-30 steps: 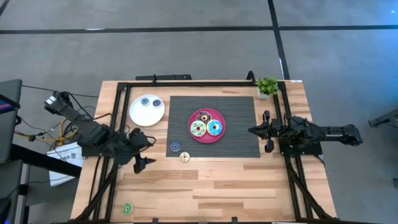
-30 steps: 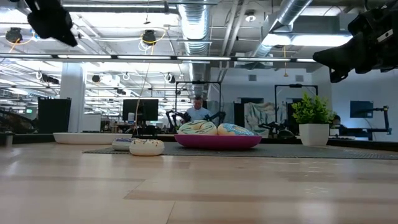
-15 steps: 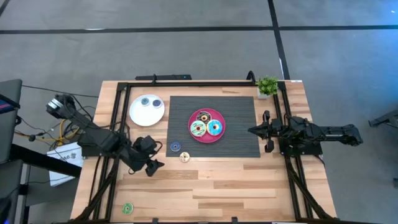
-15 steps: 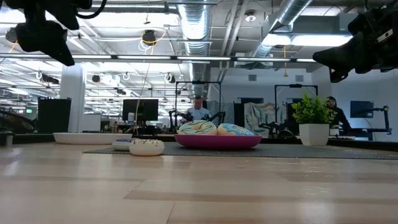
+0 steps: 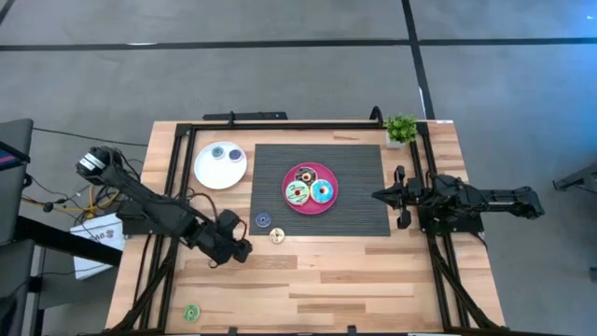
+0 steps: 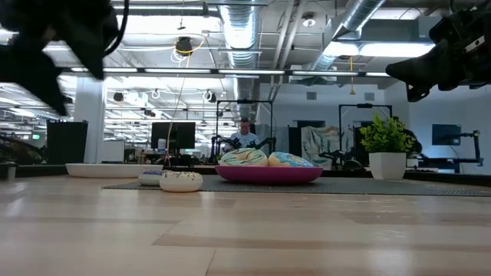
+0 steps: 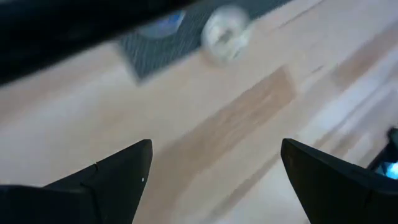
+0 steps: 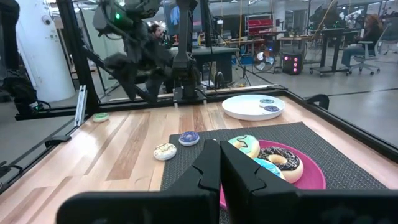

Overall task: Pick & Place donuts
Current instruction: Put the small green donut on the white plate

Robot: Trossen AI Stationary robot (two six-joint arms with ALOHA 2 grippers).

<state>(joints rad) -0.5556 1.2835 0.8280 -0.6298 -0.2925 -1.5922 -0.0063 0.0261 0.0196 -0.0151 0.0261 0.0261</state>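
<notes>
Coming down over the table in the last second, my left gripper (image 5: pixel 241 250) now hangs above the bare light-wood tabletop (image 5: pixel 354 280), just left of the small cream toy donut (image 5: pixel 277 236), its two dark fingers (image 7: pixel 118 177) spread wide with nothing between them. Everything else sits where it did a second ago.

From left to right: a tiny green toy ring (image 5: pixel 191 313) lies alone near the front left corner of the table, well apart from the rest. At the back left rests the flat white round plate (image 5: pixel 207 170), carrying two tiny donuts, one pale (image 5: pixel 217 154) and one dark blue (image 5: pixel 234 154). Beyond my left gripper, a tiny blue ring (image 5: pixel 263 220) sits on the front left corner of the dark ribbed mat (image 5: pixel 359 177), and the cream donut lies just off that mat's edge on the wood; my left wrist view shows the cream ring (image 7: pixel 225 36) beside the mat corner. At the mat's centre stands the flat pink round plate (image 5: pixel 326 207), holding three larger iced donuts: chocolate-brown (image 5: pixel 304 175), pale green (image 5: pixel 297 193) and light blue (image 5: pixel 323 192), packed close together. A small green potted plant (image 5: pixel 401 128) stands at the back right.

My right gripper (image 5: pixel 377 196) waits at the mat's right edge, fingers (image 8: pixel 208 168) pressed together and holding nothing, pointing toward the pink plate.
</notes>
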